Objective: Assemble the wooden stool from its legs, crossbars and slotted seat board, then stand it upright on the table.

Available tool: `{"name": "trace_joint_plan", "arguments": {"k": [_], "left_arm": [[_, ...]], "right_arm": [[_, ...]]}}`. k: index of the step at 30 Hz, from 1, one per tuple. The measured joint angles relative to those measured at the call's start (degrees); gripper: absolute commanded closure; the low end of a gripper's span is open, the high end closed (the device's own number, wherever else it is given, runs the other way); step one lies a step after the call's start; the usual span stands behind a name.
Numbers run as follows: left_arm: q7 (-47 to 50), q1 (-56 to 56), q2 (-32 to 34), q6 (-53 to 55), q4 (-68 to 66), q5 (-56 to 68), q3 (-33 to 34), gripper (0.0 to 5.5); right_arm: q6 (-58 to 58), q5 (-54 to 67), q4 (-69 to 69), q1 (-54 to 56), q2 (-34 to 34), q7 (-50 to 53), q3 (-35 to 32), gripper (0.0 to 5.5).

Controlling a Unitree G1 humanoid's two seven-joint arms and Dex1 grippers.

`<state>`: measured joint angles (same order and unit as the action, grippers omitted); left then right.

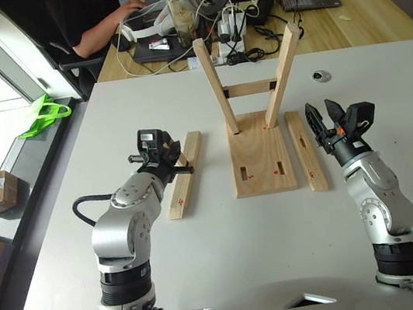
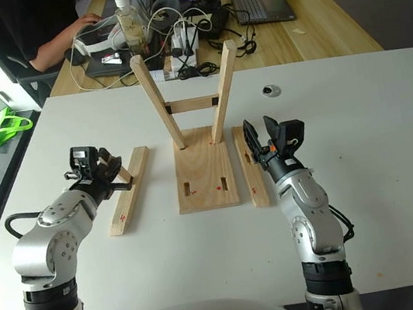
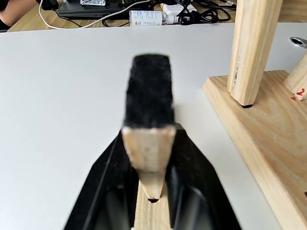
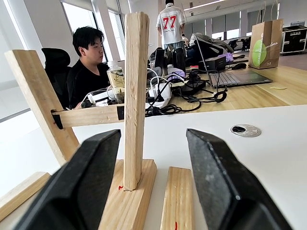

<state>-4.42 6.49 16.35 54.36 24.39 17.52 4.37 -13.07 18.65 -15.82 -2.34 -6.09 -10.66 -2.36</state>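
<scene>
While the white table [image 1: 207,257] carries the slotted seat board [image 1: 261,163] lying flat, two legs [image 1: 215,83] stand in its far end, joined by a crossbar [image 1: 249,88]. Left loose leg [image 1: 180,194] lies beside the board, right loose leg [image 1: 306,151] just beside it on the other side. Left gripper [image 1: 166,160] is clamped on a crossbar over the left loose leg toward its far end. Right gripper [image 1: 320,109] is spread open above the right loose leg. Likely step: fitting a crossbar into the left loose leg. Aim the crossbar's end at the leg's slot, and press straight down so the leg doesn't slide.
</scene>
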Motion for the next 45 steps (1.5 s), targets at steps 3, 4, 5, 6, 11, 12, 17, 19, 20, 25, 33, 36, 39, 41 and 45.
{"name": "trace_joint_plan", "arguments": {"k": [3,4,5,6,11,12,17,19,20,25,33,36,39,41,45], "left_arm": [[0.3,0.7,0.0,0.1,2.1,-0.2,0.6,4.26],[0.5,1.2,0.0,0.3,2.7,-0.2,1.2,4.26],[0.7,1.9,0.1,0.6,3.5,-0.2,1.9,4.26],[0.8,2.7,0.3,1.0,4.3,-0.1,2.8,4.26],[1.3,11.7,4.5,4.3,11.5,0.0,7.9,4.26],[1.6,17.0,5.1,4.6,12.3,0.5,9.9,4.26],[1.9,27.8,3.4,2.9,11.3,2.7,11.3,4.26],[1.8,27.4,2.2,2.9,11.0,3.1,9.8,4.26],[1.8,26.5,1.5,2.8,10.8,3.1,8.8,4.26],[2.1,13.6,0.2,-1.9,1.8,-1.4,2.9,4.26],[1.3,7.4,-1.0,-11.7,-12.0,-7.2,-1.6,4.26],[1.3,10.0,-0.6,-11.4,-7.4,-6.2,2.2,4.26],[0.3,13.8,-0.6,-7.5,1.7,-2.7,3.9,4.26],[0.0,16.6,-0.3,-4.5,6.2,-0.9,5.1,4.26],[0.1,18.8,4.5,-2.0,8.8,-1.2,9.5,4.26]], "right_arm": [[0.0,0.0,0.0,0.0,0.0,0.0,0.0,2.96],[0.0,0.0,0.0,0.0,0.0,0.0,0.0,2.96],[0.0,0.0,0.0,0.1,-0.1,0.0,0.0,2.96],[0.0,0.0,0.0,0.1,-0.1,0.0,0.0,2.96],[0.0,0.0,0.0,0.6,-0.4,0.0,-0.1,2.96],[0.0,0.0,0.0,0.8,-0.5,0.0,-0.2,2.96],[0.1,0.0,0.8,1.8,-0.5,-0.3,-0.1,2.96],[0.1,0.0,1.0,2.3,-0.6,-1.0,-0.1,2.96],[0.1,0.0,1.0,2.5,-0.6,-1.1,-0.1,2.96],[0.0,0.0,1.0,2.5,-0.7,-1.2,-0.1,2.96],[-0.1,0.0,1.2,2.6,-0.6,-1.2,0.0,2.96],[-0.2,0.0,1.2,2.6,-0.6,-1.2,-0.1,2.96],[-0.4,0.0,1.1,2.6,-0.6,-1.2,-0.1,2.96],[-0.5,0.0,1.1,2.6,-0.7,-1.2,-0.2,2.96],[-0.6,0.0,1.0,2.6,-0.7,-1.2,-0.2,2.96]]}}
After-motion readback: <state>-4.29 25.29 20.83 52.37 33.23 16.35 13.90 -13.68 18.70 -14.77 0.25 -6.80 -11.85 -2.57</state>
